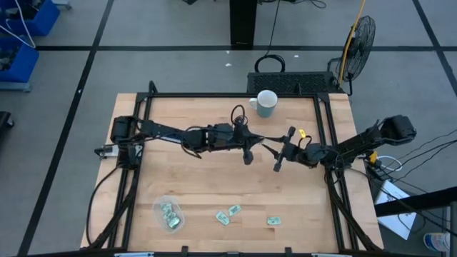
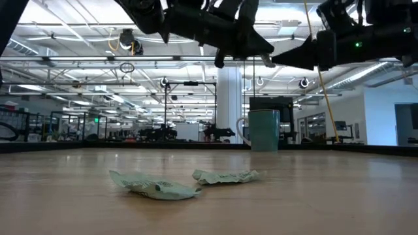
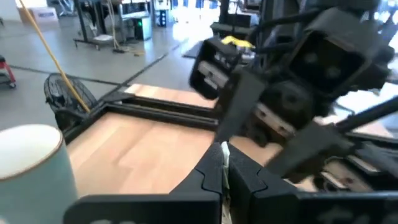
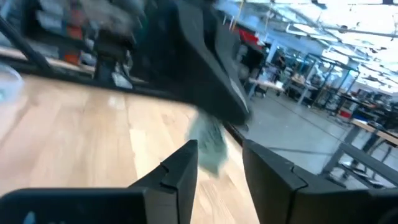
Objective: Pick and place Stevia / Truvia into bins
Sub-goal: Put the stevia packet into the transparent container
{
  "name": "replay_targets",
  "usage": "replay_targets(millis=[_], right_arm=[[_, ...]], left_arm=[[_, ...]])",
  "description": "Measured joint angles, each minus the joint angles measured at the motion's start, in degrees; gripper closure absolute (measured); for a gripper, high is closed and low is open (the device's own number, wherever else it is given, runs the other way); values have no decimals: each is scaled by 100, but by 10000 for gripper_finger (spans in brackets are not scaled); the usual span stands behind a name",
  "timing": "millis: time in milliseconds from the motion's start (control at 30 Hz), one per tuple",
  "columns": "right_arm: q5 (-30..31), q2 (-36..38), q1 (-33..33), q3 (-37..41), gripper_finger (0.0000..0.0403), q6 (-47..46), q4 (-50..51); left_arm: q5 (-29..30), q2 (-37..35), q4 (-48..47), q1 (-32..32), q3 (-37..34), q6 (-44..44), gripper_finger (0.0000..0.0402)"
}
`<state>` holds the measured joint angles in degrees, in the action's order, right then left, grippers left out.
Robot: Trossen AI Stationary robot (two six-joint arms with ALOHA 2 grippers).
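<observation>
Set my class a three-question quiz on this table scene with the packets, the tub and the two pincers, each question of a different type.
1. True or false: the teal mug lies on its side.
2. How many loose packets lie on the table outside the clear tub? A: two. B: three. C: five.
3. Fill in: above the table the left pincer is shut on a ____, while the right pincer facing it is open.

Key: 1 false, it stands upright. 2 B. 3 packet.
</observation>
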<state>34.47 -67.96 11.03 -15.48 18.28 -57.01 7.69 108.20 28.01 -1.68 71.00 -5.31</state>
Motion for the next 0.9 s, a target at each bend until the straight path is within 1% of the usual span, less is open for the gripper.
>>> replay_targets(millis=[100, 167, 300, 367, 500, 633, 767, 900], right_arm=[[12, 0, 130, -3, 278, -2, 178], [-3, 0, 225, -5, 278, 2, 192], [-3, -2, 381, -5, 281, 39, 228], [-1, -2, 415, -3, 281, 40, 252], [-1, -2, 446, -3, 280, 39, 289], [-1, -2, 446, -3, 280, 40, 323], [-1, -4, 446, -3, 280, 41, 332], [-1, -5, 446, -1, 281, 39, 332]], left_arm=[[149, -460, -948, 60, 0, 71, 398], [287, -843, -1779, 126, 2, 7, 398], [391, -1611, -3624, 426, 4, -486, 395], [379, -1934, -4555, 705, 4, -929, 398], [424, -2282, -6244, 1537, 11, -2219, 395], [775, -2266, -7434, 2624, 6, -4063, 398], [1002, -2051, -8026, 3581, 13, -6040, 395], [1006, -1842, -8573, 4271, 14, -7364, 398]])
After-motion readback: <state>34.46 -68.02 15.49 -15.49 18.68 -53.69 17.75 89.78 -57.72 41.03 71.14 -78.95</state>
